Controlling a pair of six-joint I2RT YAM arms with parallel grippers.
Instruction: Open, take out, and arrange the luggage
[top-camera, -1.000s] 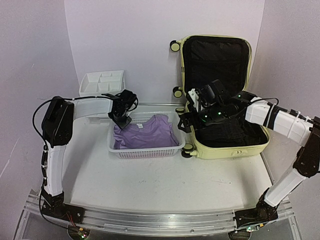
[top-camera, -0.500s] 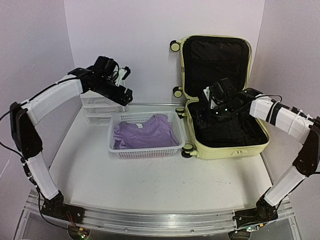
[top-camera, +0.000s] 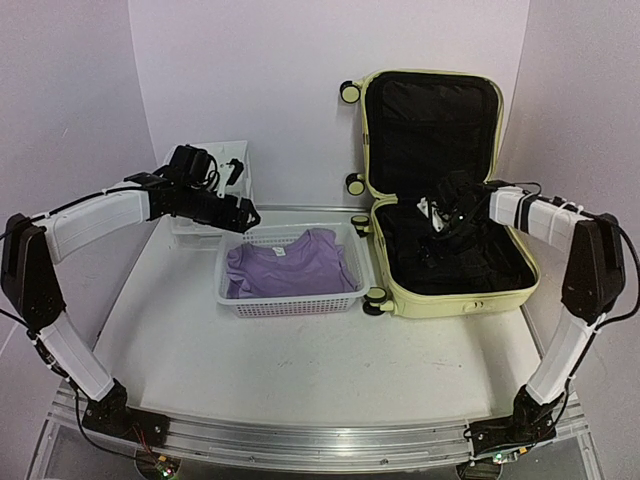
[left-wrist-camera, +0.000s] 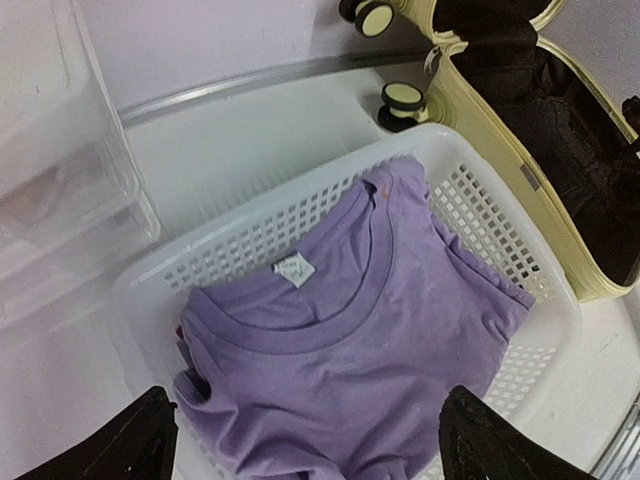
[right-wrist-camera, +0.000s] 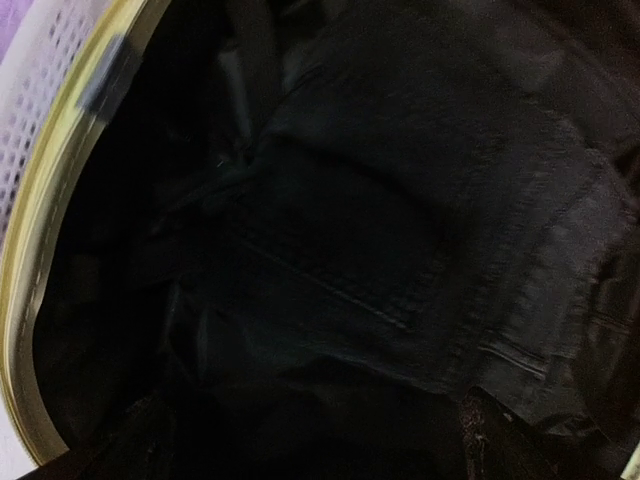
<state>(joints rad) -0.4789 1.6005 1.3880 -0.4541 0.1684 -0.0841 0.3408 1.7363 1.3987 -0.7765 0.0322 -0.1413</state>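
Observation:
The pale yellow luggage (top-camera: 455, 297) lies open at the right, its lid upright and black-lined. It also shows in the left wrist view (left-wrist-camera: 497, 150) and as a yellow rim in the right wrist view (right-wrist-camera: 40, 300). Black clothing (right-wrist-camera: 400, 230) fills its lower half (top-camera: 465, 268). My right gripper (top-camera: 440, 224) is inside the suitcase, open and empty just above that clothing (right-wrist-camera: 305, 440). My left gripper (top-camera: 246, 217) hangs open and empty over the back left of the white basket (top-camera: 290, 302), above a purple T-shirt (left-wrist-camera: 370, 340).
The purple T-shirt (top-camera: 290, 262) lies in the mesh basket (left-wrist-camera: 500, 230) left of the suitcase. A white plastic drawer unit (left-wrist-camera: 60, 200) stands at the back left, behind my left arm (top-camera: 205, 225). Suitcase wheels (top-camera: 350, 92) stick out toward the basket.
My left gripper rose from the basket's back edge toward the drawer unit, and is still high over the basket. My right gripper moved right, deeper into the suitcase.

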